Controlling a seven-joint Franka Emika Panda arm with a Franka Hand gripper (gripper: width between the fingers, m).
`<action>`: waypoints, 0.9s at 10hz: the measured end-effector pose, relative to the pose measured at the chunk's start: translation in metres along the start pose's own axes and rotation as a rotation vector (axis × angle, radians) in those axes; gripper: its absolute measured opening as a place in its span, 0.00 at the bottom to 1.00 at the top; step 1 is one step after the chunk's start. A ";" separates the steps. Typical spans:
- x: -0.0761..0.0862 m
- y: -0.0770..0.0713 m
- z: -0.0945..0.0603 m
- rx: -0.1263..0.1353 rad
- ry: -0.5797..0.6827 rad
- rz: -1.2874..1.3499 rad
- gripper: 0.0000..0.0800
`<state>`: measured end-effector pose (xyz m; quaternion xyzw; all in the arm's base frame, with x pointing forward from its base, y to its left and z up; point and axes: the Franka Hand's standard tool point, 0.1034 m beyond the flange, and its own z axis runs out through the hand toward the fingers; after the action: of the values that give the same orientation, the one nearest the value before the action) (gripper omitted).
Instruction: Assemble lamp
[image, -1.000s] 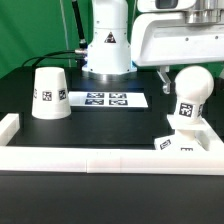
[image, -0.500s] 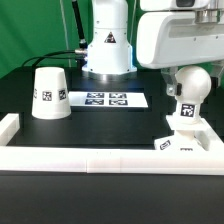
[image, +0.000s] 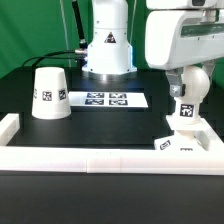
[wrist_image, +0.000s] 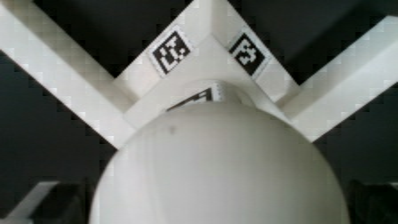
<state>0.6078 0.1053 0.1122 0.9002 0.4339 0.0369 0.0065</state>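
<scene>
3 lamp parts are showing, all white w/ tags. Base (image: 200, 141) is lying flat at the exterior view's right, tucked just beside the border rail (image: 100, 160). Shade (image: 50, 92) is standing mouth-down well apart at the exterior view's left, past the marker board (image: 106, 99). Bulb (image: 192, 88) is standing upright on the base. Gripper (image: 184, 78) is hanging directly over the bulb head.

Step in hand (my reading): seating or turning the bulb in the base; shade not yet on. Doing it well, approx.:
- Rail: it is acting as a backstop, so any push should be going toward it, not away.
- Base: it should be lying flat throughout; 1 corner lifting probably means too much side load.
- Bulb: wrist axis should be lining up w/ the stem, grip even on the round head, no tilt while turning. In the wrist view the bulb head (wrist_image: 214, 165) is sitting near centre, which is looking ok for alignment.

Hidden or unclear:
- Arm above the wrist housing is running out of frame.
- Gripper state: cannot tell. A finger is showing beside the bulb head in the exterior view, but open vs. clamped on the bulb is unknown.
- Stem-to-base joint is too small to judge, so seating depth is unknown.
- Wrist view: white diagonal bars behind the bulb may be rail or base edges; 2 tags (wrist_image: 173, 50) are blurring, unreadable.
</scene>
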 end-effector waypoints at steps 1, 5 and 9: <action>-0.001 0.001 0.000 -0.004 -0.004 -0.060 0.87; -0.001 0.001 0.000 -0.004 -0.005 -0.102 0.72; -0.001 0.001 0.000 -0.005 -0.002 0.048 0.72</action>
<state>0.6076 0.1036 0.1118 0.9103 0.4122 0.0372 0.0081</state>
